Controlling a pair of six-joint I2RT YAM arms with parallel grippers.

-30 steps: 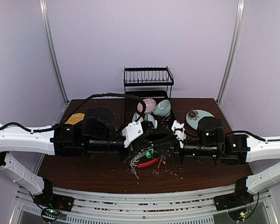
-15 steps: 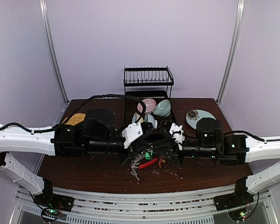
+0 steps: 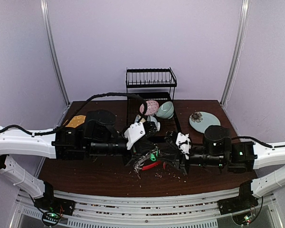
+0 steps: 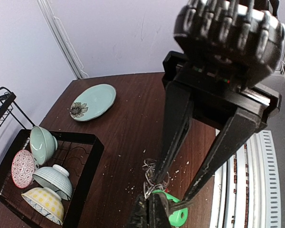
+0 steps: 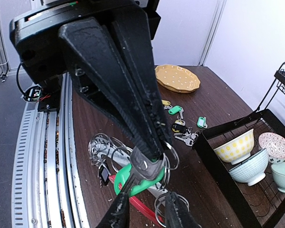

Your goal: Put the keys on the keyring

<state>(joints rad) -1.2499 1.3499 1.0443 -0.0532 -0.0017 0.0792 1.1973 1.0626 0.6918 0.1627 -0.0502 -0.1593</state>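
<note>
The left gripper point(image 4: 149, 213) is pinched shut on the green-tagged key point(image 5: 137, 184) at frame centre, right by the keyring point(image 3: 151, 166), whose red sleeve lies on the table point(image 3: 85, 168). The right gripper point(image 5: 147, 210) stands parted around the tag, clamping nothing. The dish rack point(image 3: 150, 78) crowds the upper side, with bare wood below. Since a second ago the right arm has dropped lower in frame and its jaws are wider.

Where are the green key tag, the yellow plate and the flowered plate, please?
green key tag point(image 4: 172, 210): left wrist view, flat face beside its hole.
yellow plate point(image 5: 177, 78): right wrist view, centre.
flowered plate point(image 4: 97, 99): left wrist view, bare middle.
</note>
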